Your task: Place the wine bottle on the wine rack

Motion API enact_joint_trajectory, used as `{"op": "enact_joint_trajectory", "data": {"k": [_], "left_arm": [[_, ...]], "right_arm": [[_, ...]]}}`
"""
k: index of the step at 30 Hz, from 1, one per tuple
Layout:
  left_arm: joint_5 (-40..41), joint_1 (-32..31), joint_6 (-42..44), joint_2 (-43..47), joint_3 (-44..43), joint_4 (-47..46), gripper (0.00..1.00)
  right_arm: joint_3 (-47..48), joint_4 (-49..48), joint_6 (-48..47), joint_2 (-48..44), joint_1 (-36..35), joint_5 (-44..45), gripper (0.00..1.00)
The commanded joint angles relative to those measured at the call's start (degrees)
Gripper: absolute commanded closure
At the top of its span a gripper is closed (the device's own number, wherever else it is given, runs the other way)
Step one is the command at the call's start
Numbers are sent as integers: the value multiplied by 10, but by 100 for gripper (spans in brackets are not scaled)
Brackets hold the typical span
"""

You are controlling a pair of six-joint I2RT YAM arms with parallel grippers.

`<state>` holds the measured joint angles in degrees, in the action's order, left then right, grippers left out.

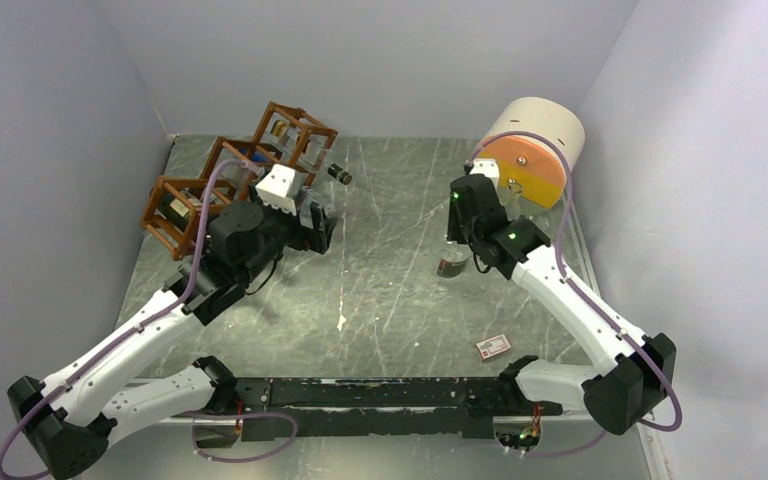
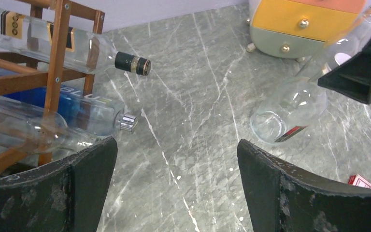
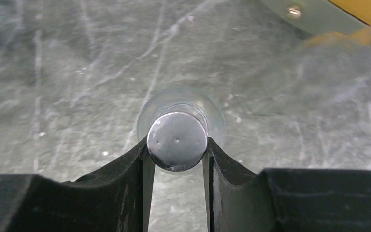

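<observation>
Wine bottle (image 2: pixel 290 104) is clamped at its top end by right gripper (image 3: pixel 177 147); left gripper (image 2: pixel 176 164) is seen open near wine rack (image 2: pixel 57 53).

Plain pale lilac-grey walls (image 1: pixel 360 60) close in a grey marble-patterned tabletop (image 1: pixel 400 290) veined with white. Ahead of the right fingers (image 3: pixel 125 183), off to their right, stands a small round cabinet (image 1: pixel 535 150), cream-bodied, its front orange, yellow and grey with small metal knobs (image 2: pixel 303 22), perhaps drawers. Soft, even light leaves a faint sheen.
</observation>
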<state>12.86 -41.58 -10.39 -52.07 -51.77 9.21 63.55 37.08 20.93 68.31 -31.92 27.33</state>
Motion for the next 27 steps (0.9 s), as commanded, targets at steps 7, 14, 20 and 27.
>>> {"op": "enact_joint_trajectory", "data": {"k": [7, 14, 20, 27], "left_arm": [[-9, 62, -72, -51, -63, 11, 2], [-40, 86, -101, -105, -99, 18, 2], [-102, 92, -134, -158, -120, 5, 4], [-117, 95, -140, -187, -181, 21, 5]], "right_arm": [[23, -314, -32, 33, -1, -168, 100], [-122, -466, -48, -6, -1, -190, 100], [-223, -461, -44, -73, -1, -187, 100], [-325, -441, -9, -167, -1, -222, 100]]}}
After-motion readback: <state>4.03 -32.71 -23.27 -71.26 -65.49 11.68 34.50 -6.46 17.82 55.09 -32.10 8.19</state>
